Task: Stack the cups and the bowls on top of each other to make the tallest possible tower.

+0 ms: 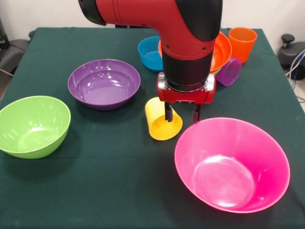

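- A dark green cloth covers the desk, and a red and black robot arm reaches down into the middle of the scene from above.
- Far left, about midway between front and back, a green bowl sits upright and empty.
- Right of it and further back, a purple bowl also stands alone and empty.
- In the centre, a yellow cup lies tipped on its side, with its open mouth facing the front.
- Just behind the arm, a small blue bowl shows, partly hidden.
- The hand hangs low just right of the yellow cup. Its two dark fingers are spread moderately wide and hold nothing. The left finger sits at or against the cup's side; actual contact cannot be confirmed.
- Behind the arm to the right, a large orange bowl peeks out, tilted, with a sliver of green at its lower edge. Whether it sits in another bowl is hidden.
- Beside it, a purple cup lies on its side, and an orange cup stands upright at the back.
- Front right, a huge pink bowl rests slightly tilted and empty.
- Judging by this, the task is barely begun: nearly every piece is still separate, and no clear tower is visible.
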`<state>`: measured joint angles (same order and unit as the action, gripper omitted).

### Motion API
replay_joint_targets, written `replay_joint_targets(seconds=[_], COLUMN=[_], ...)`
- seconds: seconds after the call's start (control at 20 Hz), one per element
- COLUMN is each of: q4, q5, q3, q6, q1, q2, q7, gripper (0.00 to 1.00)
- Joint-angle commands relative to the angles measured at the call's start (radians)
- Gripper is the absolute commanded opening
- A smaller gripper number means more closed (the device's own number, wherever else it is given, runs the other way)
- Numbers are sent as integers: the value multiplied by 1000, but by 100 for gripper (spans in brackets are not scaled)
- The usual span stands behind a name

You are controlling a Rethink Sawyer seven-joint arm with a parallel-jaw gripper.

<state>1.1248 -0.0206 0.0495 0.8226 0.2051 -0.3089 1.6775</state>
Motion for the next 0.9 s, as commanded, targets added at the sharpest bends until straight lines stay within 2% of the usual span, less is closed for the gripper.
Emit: replay_joint_targets(seconds=[0.05,0.2,0.45,0.7,0.9], q4=[-52,-23,-11,-6,-27], q5=[-18,-32,-52,-66,-63], q3=[32,26,15,5,-1], q6=[99,146,215,222,198], q1=[-34,-41,-57,-65,-68], q2=[24,-26,-64,-64,-35], q7=[146,153,165,161,159], gripper=[100,100,100,100,100])
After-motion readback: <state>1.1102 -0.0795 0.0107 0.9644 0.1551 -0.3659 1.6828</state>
